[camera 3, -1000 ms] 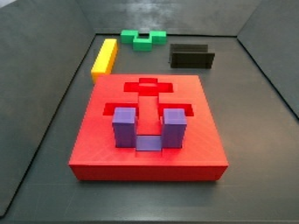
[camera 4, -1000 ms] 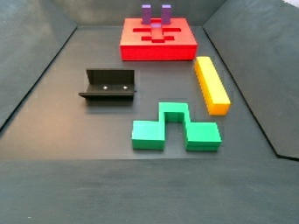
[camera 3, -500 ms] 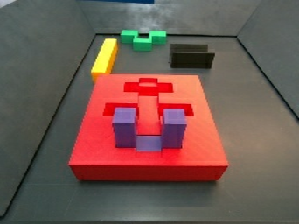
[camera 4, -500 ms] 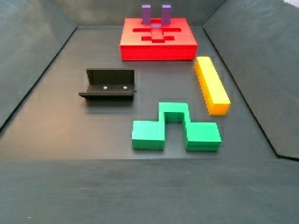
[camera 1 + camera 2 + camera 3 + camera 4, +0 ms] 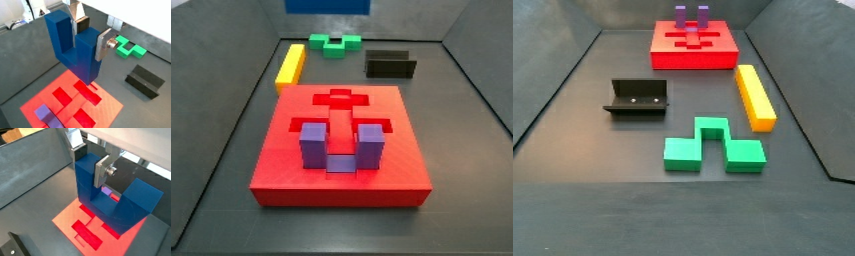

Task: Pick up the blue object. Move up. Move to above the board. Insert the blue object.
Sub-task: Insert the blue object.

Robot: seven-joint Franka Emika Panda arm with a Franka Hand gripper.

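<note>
1. Pickup and lift look done: the tool is clamped on the blue object, held high above the board.
2. Left to do: lowering the piece and inserting it into a free recess.
3. Against the earlier side view, a blue edge now shows at the top.

The gripper hangs high in the upper middle of both wrist views, its flat silver fingers pointing down and closed on one prong of the blue object. In neither side view can the gripper or arm be seen; only the block's blue edge shows at the top of one side view.
</note>
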